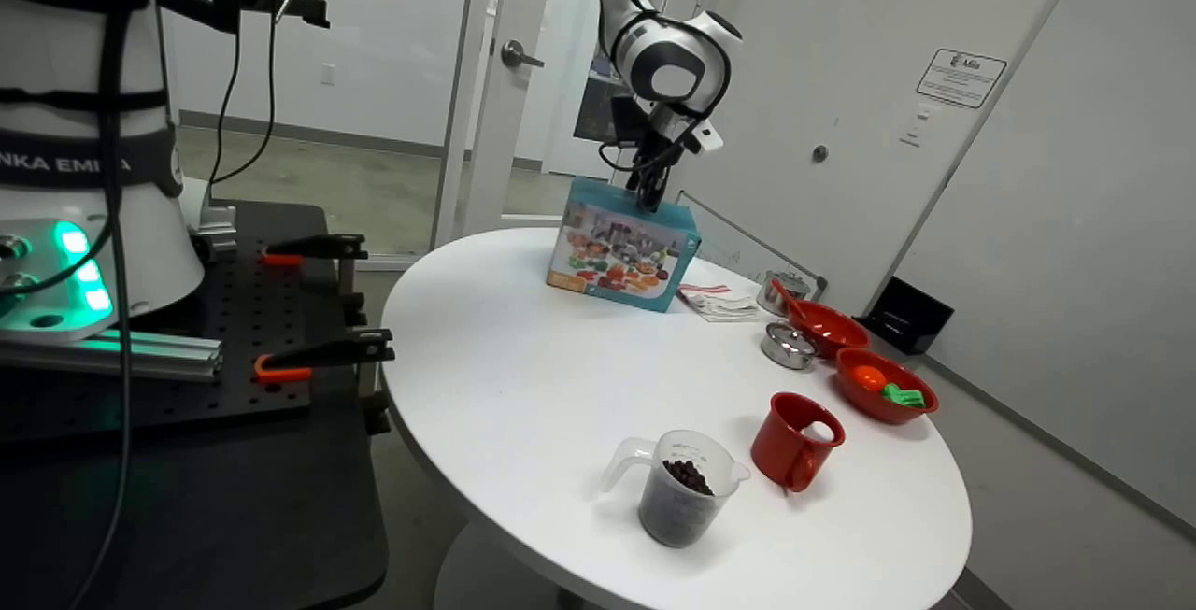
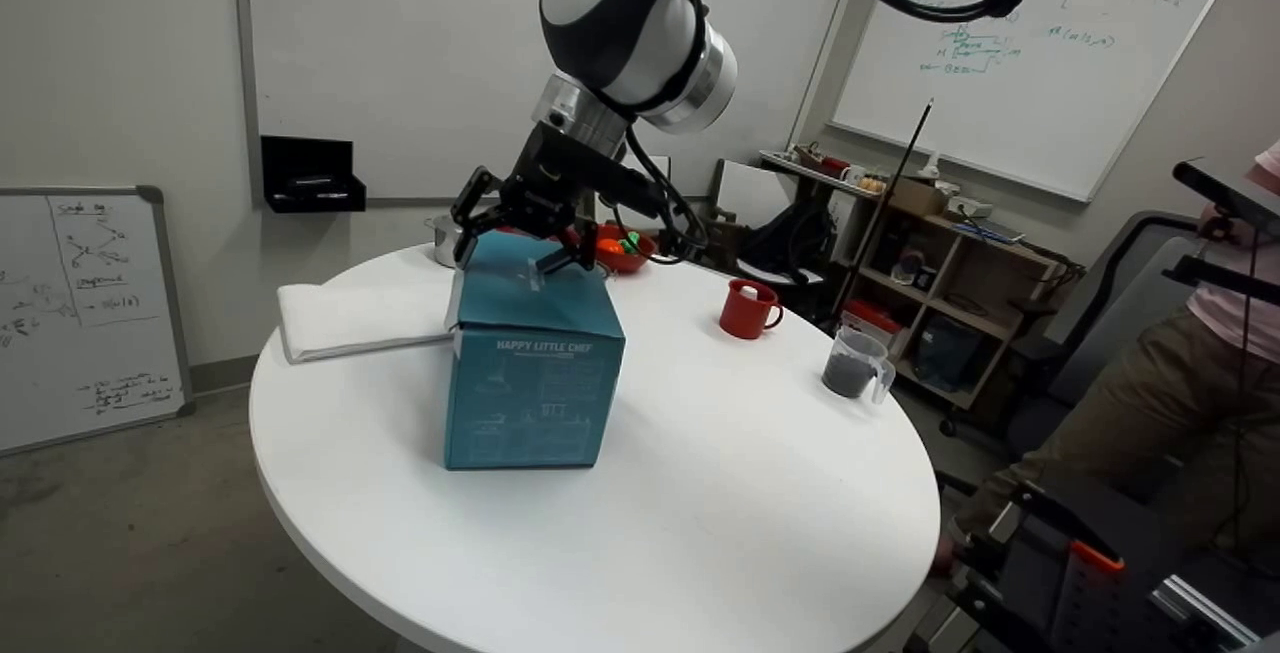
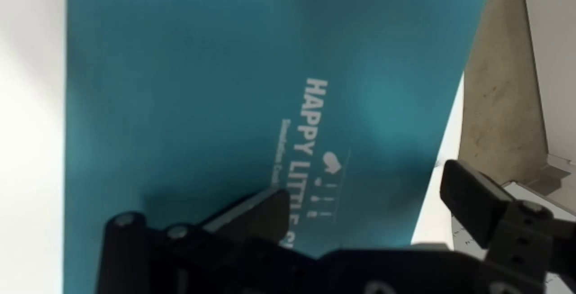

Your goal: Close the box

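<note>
1. whiteboards [image 2: 1040,83] hang on pale walls [image 2: 110,63] around a round white table [image 1: 523,376].
2. upright on the table, toward one side of it, stands a teal-blue rectangular cardboard box [image 2: 535,373]; a colourful picture covers a broad face, and an end face reads "happy little chef".
3. its teal top panel [image 2: 525,301] lies over it; whether fully flush, i cannot tell.
4. in both exterior views a white-and-black robot arm [image 1: 668,73] reaches down to the box from above.
5. at the arm's end a black two-jawed gripper [image 3: 365,183] is right at the top panel, jaws spread wide: in the wrist view one is over the teal cardboard, the other out past the panel's edge. whether either touches the box, i cannot tell.
6. just beside the box lies a folded white flat sheet [image 2: 365,321], cloth or paper, i cannot tell which.
7. farther along the table a red bowl [image 1: 869,404] holds a round orange piece [image 1: 869,378] and a green piece [image 1: 903,395]; another red bowl [image 1: 836,322] stands beside it, with a small shiny silver pot [image 1: 788,346] near both.
8. well apart from the box stand a red mug [image 1: 783,444] with something white [image 1: 818,431] inside and a clear plastic measuring jug [image 1: 675,503] with small dark pieces [image 1: 689,476] in it.
</note>
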Controlling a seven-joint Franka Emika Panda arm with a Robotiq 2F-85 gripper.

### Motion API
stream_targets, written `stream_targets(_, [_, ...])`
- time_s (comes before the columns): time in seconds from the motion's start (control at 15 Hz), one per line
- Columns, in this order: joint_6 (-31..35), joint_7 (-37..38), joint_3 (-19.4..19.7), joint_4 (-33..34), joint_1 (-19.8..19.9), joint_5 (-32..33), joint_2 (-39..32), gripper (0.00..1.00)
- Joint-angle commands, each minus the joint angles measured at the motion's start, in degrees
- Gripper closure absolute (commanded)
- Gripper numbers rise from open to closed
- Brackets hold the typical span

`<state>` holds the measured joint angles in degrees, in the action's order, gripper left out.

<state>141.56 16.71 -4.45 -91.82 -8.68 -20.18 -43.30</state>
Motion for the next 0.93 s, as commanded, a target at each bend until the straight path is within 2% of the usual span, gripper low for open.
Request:
stream_targets(0.0, [-1.1, 2.1, 1.2, -4.8, -0.9, 3.0, 4.6, 0.0])
stream_targets(0.87, [-9.5, 3.2, 1.5, -22.7, -1.2, 8.8, 24.6, 0.0])
